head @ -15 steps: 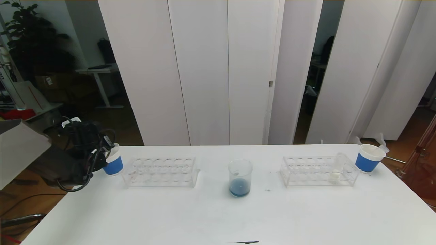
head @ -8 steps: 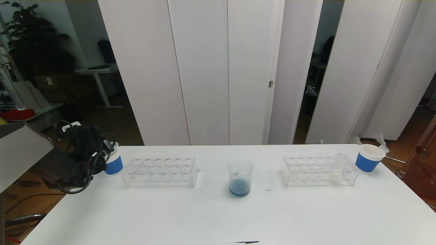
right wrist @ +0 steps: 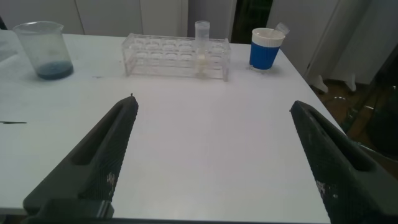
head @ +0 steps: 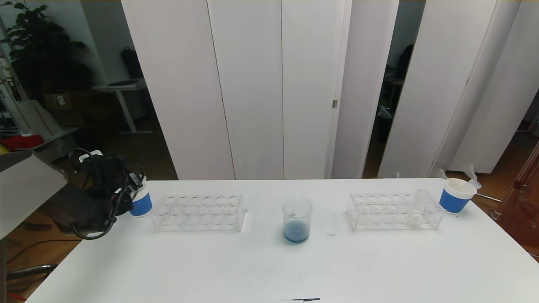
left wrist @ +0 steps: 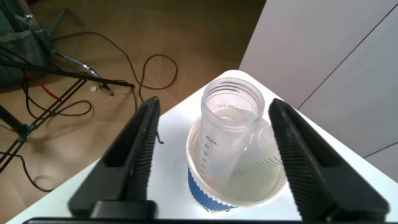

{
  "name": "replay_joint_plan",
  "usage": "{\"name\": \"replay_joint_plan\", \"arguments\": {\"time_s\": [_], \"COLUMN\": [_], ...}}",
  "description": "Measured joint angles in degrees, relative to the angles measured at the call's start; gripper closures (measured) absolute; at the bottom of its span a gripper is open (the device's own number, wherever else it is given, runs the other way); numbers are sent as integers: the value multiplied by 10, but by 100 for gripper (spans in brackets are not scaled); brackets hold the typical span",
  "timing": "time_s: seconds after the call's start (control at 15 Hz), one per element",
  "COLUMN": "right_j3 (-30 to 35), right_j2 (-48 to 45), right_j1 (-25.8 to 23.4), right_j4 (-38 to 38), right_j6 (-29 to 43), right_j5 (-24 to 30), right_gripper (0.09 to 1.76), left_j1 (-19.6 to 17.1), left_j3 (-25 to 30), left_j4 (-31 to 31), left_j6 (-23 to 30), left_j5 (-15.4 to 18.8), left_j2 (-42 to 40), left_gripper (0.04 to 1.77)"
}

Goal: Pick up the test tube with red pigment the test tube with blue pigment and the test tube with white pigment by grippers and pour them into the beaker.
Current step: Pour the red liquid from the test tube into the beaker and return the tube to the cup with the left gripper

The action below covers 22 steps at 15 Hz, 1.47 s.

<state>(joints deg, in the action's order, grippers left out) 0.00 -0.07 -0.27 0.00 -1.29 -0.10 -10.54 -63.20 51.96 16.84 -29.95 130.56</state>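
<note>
The beaker point(head: 297, 219) stands mid-table with dark blue liquid in its bottom; the right wrist view has the beaker point(right wrist: 43, 50) far off. The test tube with white pigment point(head: 417, 208) stands in the right rack point(head: 393, 212), and shows as a tube point(right wrist: 202, 46) with cream liquid. My left gripper point(head: 132, 187) hangs over the left paper cup point(head: 141, 204). It is open point(left wrist: 212, 106), its fingers either side of a clear empty tube point(left wrist: 227, 137) that leans in the cup point(left wrist: 205, 193) beside another. My right gripper point(right wrist: 214, 104) is open over bare table. No tube holding red or blue pigment is in view.
An empty clear rack point(head: 198, 212) stands right of the left cup. A second blue-and-white paper cup point(head: 457, 195) sits at the far right corner beyond the right rack point(right wrist: 174, 56). White partition panels rise behind the table. A dark mark lies at the front edge point(head: 303, 299).
My left gripper has gone from shut to open, letting go of the empty tube, which now rests in the left cup. The arm came down slightly. Nothing else moved.
</note>
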Motion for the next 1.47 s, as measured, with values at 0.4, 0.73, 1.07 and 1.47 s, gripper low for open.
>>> {"name": "replay_joint_plan", "arguments": {"time_s": [0.4,0.73,1.07,1.47], "right_j3": [0,0,0,0], "right_j2": [0,0,0,0], "right_j1": [0,0,0,0], "right_j4": [0,0,0,0], "right_j6": [0,0,0,0], "right_j5": [0,0,0,0], "right_gripper": [10,10,10,10], "left_j1": [4,21,59,111], "left_j3": [10,30,76,196], "left_j4": [-5,-52,-100,-172], "left_j6": [-3,-19,-68,-158], "left_j5": [0,0,0,0], "left_j2": [-41,-127,-266,-483], "left_gripper": [6,6,6,6]}}
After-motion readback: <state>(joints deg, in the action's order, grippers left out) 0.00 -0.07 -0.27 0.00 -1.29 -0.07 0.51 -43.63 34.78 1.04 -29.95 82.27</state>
